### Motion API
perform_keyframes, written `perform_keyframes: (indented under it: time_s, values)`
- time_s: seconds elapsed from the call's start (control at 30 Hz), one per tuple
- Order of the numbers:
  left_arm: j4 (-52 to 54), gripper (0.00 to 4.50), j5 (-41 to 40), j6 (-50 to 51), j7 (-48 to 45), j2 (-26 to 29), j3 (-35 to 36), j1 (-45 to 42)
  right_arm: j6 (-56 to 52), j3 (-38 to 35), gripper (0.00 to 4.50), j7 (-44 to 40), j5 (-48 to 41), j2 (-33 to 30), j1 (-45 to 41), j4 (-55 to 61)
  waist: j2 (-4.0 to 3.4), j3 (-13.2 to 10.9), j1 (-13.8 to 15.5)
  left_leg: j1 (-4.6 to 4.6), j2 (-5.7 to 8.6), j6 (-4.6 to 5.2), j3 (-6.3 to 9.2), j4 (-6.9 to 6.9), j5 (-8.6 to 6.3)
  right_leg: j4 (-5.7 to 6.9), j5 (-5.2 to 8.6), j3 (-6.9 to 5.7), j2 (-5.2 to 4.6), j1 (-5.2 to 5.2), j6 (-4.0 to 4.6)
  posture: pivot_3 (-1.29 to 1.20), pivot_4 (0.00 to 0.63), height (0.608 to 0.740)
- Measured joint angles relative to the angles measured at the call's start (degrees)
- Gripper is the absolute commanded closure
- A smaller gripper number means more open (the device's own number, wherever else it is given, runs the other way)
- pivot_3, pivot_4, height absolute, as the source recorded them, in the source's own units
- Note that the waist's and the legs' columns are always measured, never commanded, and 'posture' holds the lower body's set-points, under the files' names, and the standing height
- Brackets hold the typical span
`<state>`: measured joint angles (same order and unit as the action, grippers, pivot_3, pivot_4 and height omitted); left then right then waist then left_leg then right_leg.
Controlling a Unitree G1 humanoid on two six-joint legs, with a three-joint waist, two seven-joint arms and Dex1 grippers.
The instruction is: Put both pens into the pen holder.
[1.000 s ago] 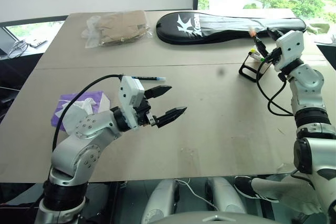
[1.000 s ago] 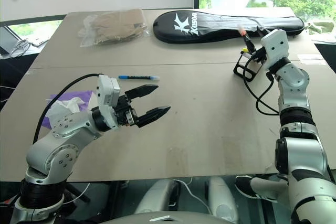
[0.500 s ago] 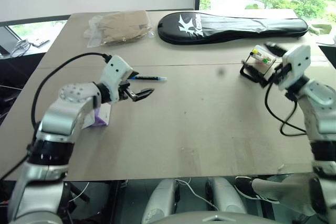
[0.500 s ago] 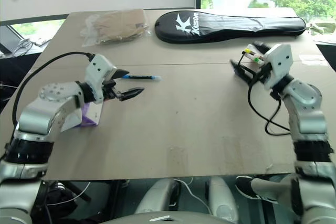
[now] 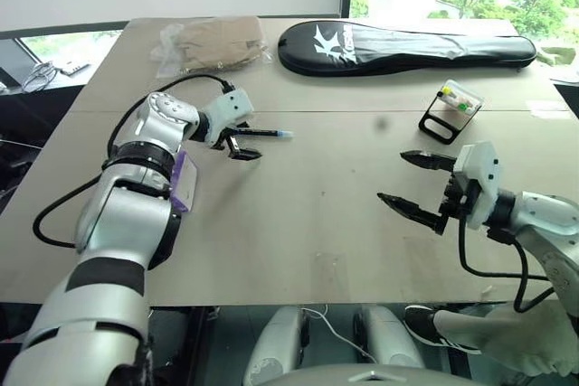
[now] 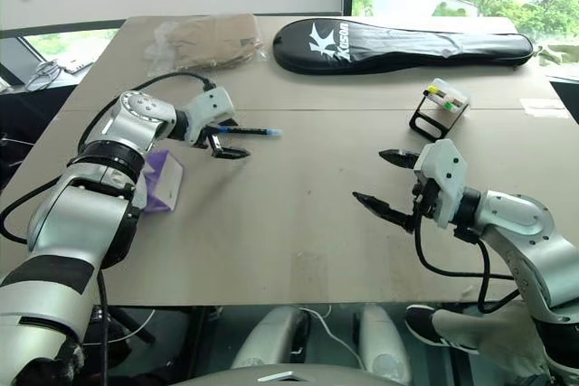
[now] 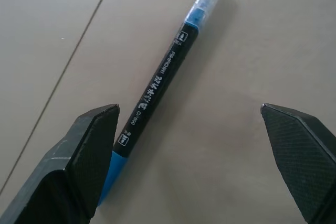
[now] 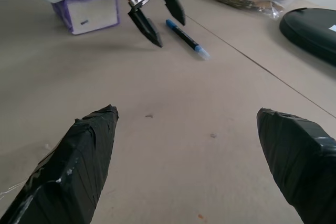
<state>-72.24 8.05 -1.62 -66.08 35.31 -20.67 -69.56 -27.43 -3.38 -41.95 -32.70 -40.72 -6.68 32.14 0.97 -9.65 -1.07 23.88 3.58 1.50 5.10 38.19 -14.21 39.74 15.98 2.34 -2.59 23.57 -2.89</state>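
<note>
We're roughly halfway, as far as we can judge. The pen holder [image 5: 450,110] stands at about 2 o'clock on the table [image 5: 317,223], just below the long black racket bag [image 5: 407,42], w/ yellow and green bits showing inside; whether the orange-ended pen sits in it we can't tell, too small to read, and no orange pen lies loose on the table. The blue-capped pen [image 5: 261,134] is not yet picked up: it lies flat at about 10 o'clock, well apart from the holder.

Our left gripper [image 5: 237,145] hangs right over that pen, fingers spread and empty; in the left wrist view the barrel [image 7: 160,85] runs past one finger [image 7: 89,150], its blue end tucked beside that tip, the other finger well clear. Our right gripper [image 5: 416,183] sits at about 4 o'clock, fingers wide apart, holding nothing.

Vs 1 s ago: the left arm was higher up at about 8 o'clock, short of the pen; it has reached out to it. The right gripper was up at the holder w/ an orange tip showing by it; it has pulled back toward us and now stands empty. The purple tissue box [image 5: 179,183] is now partly behind our left arm.

Left to do: grasp blue pen, carry across to 2 o'clock, drop in.
</note>
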Motion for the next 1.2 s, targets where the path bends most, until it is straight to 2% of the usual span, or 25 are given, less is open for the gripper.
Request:
perform_keyframes:
  time_s: [0.23,0.27,0.3,0.47,0.57,0.67,0.77,0.87,1.03,1.2]
  values:
    - [-4.66,4.02,1.89,2.70,-1.66,-2.05,3.61,-1.45,-0.46,0.15,0.00,3.72,0.55,2.48,2.73,3.78,0.05,0.03,0.08,-0.01,0.09,0.14,0.05,0.15,-0.08,0.14,0.03,-0.02,0.00,-0.03,-0.05,0.00,0.150,0.740]
    - [-4.90,4.42,1.88,2.91,-1.93,-2.00,4.49,-1.45,-0.55,0.14,0.00,4.02,0.54,2.82,3.28,4.07,0.06,0.03,0.08,-0.01,0.07,0.14,0.08,0.15,-0.08,0.14,0.03,-0.03,-0.01,-0.03,-0.05,0.00,0.150,0.740]
    - [-5.03,4.47,1.85,3.13,-2.72,-1.88,5.10,-1.45,-0.74,0.14,0.00,4.40,0.56,3.08,3.86,4.12,0.06,0.03,0.07,-0.01,0.07,0.13,0.07,0.15,-0.07,0.14,0.03,-0.03,0.00,-0.02,-0.05,0.00,0.150,0.740]
    - [-4.72,4.47,-0.49,2.04,-7.40,-1.55,10.11,-2.07,-0.82,0.20,0.00,5.37,0.79,4.95,4.27,4.10,0.12,0.00,-0.03,-0.01,0.08,0.11,0.04,0.16,-0.06,0.13,0.03,0.00,-0.05,-0.02,-0.05,0.00,0.150,0.740]
    - [-3.77,3.64,0.18,-0.21,-3.70,-0.74,10.91,-2.61,-0.82,0.24,0.00,5.45,0.80,5.78,4.09,3.97,0.12,0.00,-0.02,-0.01,0.08,0.11,0.06,0.16,-0.07,0.14,0.03,-0.01,-0.08,-0.02,-0.05,0.00,0.150,0.740]
    - [-3.76,2.44,2.75,-1.28,5.60,-1.57,10.99,-3.64,-0.82,1.17,0.00,5.43,0.97,7.01,3.05,3.35,0.15,0.02,0.12,-0.01,0.09,0.12,0.07,0.16,-0.07,0.14,0.03,-0.01,-0.08,-0.02,-0.05,0.00,0.150,0.740]
    - [-4.56,2.44,6.07,0.30,11.26,-3.82,9.17,-4.34,-1.04,1.98,0.00,5.63,1.28,7.44,2.30,2.70,0.16,0.02,0.18,-0.01,0.17,0.11,0.06,0.16,-0.07,0.15,0.03,-0.02,-0.03,-0.02,-0.06,0.00,0.150,0.740]
    - [-6.38,2.44,8.79,3.62,13.11,-7.70,7.76,-4.33,-1.35,2.39,0.00,6.41,1.30,7.68,1.33,2.93,0.20,0.02,0.26,-0.01,0.18,0.12,0.07,0.16,-0.07,0.15,0.03,-0.03,0.02,-0.02,-0.06,0.00,0.150,0.740]
    - [-6.55,2.44,8.93,6.66,14.32,-8.02,9.00,-4.49,-2.98,2.24,0.00,8.64,1.26,7.57,3.62,5.23,0.20,0.05,0.18,-0.03,0.13,0.12,0.09,0.15,-0.07,0.20,0.03,-0.02,-0.06,-0.01,-0.06,0.00,0.150,0.740]
    - [-6.40,2.44,8.95,8.97,10.08,-7.49,9.96,-4.50,-5.07,0.27,0.00,11.61,1.09,7.32,7.73,10.40,0.25,0.11,0.00,-0.03,0.16,0.11,0.03,0.16,-0.06,0.18,0.03,0.02,-0.04,-0.02,-0.06,0.00,0.150,0.740]
